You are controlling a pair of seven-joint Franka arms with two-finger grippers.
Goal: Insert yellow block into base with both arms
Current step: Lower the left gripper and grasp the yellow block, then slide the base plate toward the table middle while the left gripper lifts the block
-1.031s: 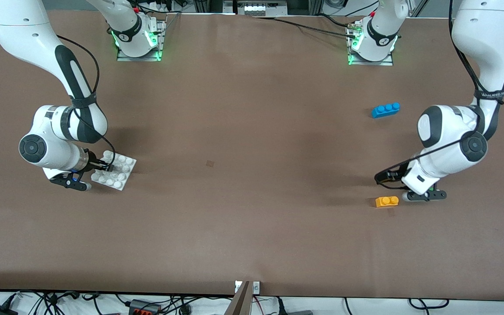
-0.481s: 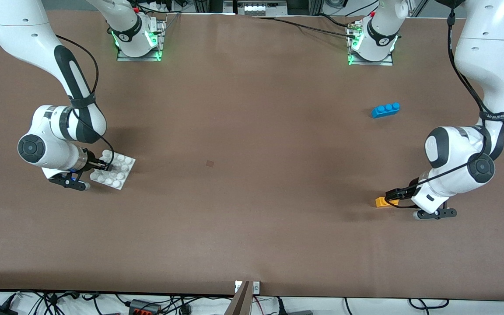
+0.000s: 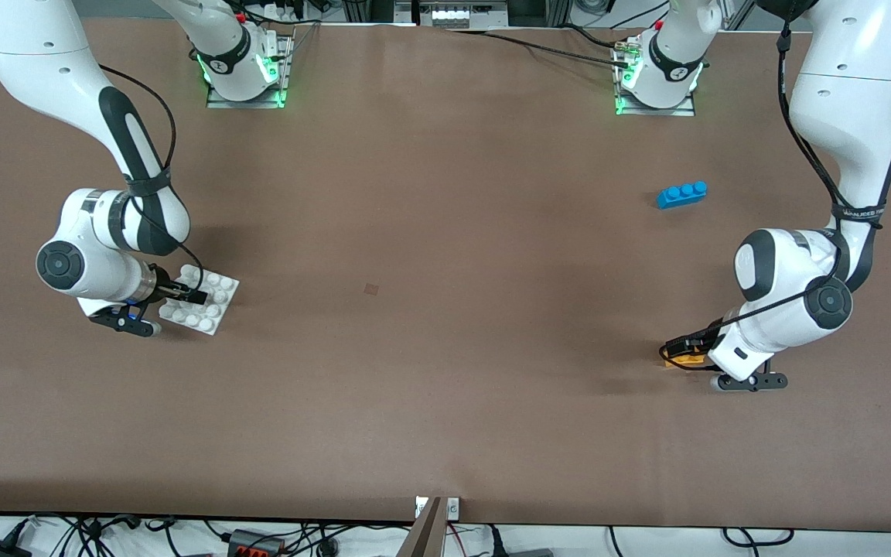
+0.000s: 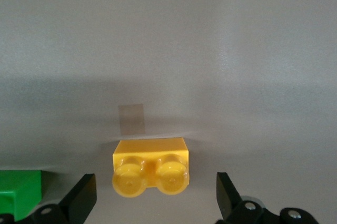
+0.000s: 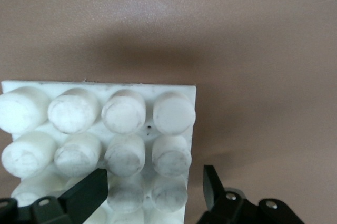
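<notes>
Both spread: left gripper straddles yellow block, right gripper straddles base.

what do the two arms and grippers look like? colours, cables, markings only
Both arms are glossy white jointed shells with black joint bands and round dark-grey joint caps. A thin black cable runs down each forearm, strapped on by a black band with small white lettering. The left gripper and right gripper are black two-finger units; the fingers are flat matte-black wedges. The bases glow green.
</notes>
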